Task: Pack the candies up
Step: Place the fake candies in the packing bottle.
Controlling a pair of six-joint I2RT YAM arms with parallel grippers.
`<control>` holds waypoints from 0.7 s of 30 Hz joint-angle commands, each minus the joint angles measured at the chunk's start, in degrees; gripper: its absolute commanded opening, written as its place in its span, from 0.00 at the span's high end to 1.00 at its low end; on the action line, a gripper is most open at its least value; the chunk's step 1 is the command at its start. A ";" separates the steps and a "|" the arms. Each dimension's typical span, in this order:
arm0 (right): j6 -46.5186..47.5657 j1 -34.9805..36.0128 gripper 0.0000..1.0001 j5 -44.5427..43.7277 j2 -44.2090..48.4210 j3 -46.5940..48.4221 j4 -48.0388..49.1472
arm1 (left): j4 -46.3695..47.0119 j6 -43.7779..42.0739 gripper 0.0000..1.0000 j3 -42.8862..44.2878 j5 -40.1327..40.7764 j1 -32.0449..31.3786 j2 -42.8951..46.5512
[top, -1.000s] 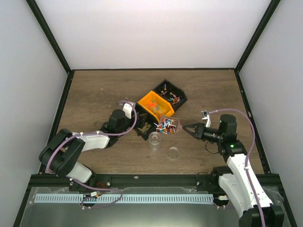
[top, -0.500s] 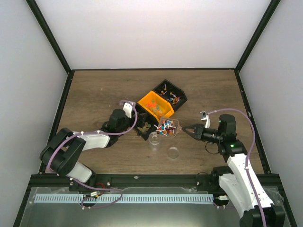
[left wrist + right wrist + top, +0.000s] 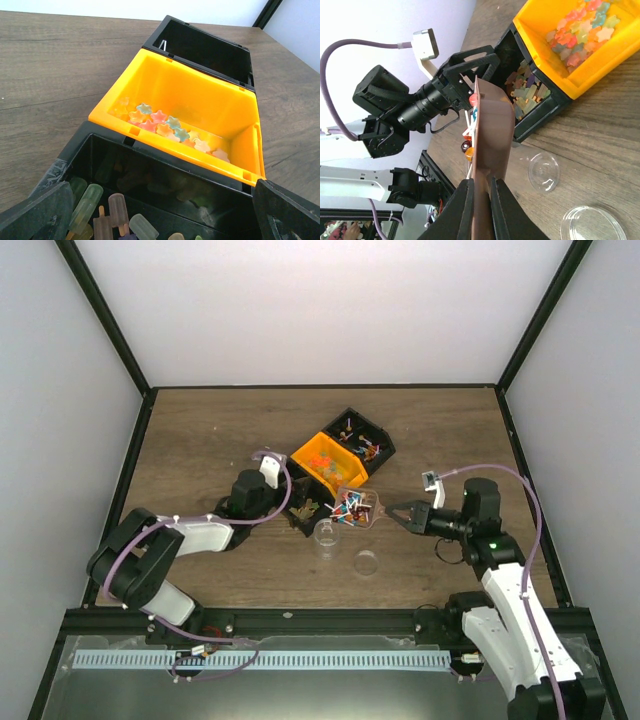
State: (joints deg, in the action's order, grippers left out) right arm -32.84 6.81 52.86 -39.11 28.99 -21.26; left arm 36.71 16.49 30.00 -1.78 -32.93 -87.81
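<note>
My right gripper is shut on the handle of a clear brownish scoop, held about level. The scoop carries several candies, tiny red, orange, blue and dark lollipops on white sticks; in the right wrist view the candies peek out past its left edge. The scoop hangs just behind the small clear cup, which stands empty on the table; it also shows in the right wrist view. My left gripper is open, its fingers either side of the near black bin.
An orange bin of star gummies and a far black bin of mixed sweets stand behind the near black bin, which holds popsicle gummies. A clear round lid lies right of the cup. Black frame posts edge the table.
The right arm has shifted very slightly and the scoop with the candies stays almost in the same place behind the cup. The left arm has not moved.
</note>
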 commanded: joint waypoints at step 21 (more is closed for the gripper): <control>5.93 3.09 0.99 0.79 -2.60 6.15 -4.18 | 0.90 0.47 0.00 0.59 -0.94 0.58 -2.08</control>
State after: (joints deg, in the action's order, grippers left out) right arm -27.86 8.95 52.88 -41.95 33.19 -25.23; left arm 37.45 16.47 30.33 -1.98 -32.67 -88.51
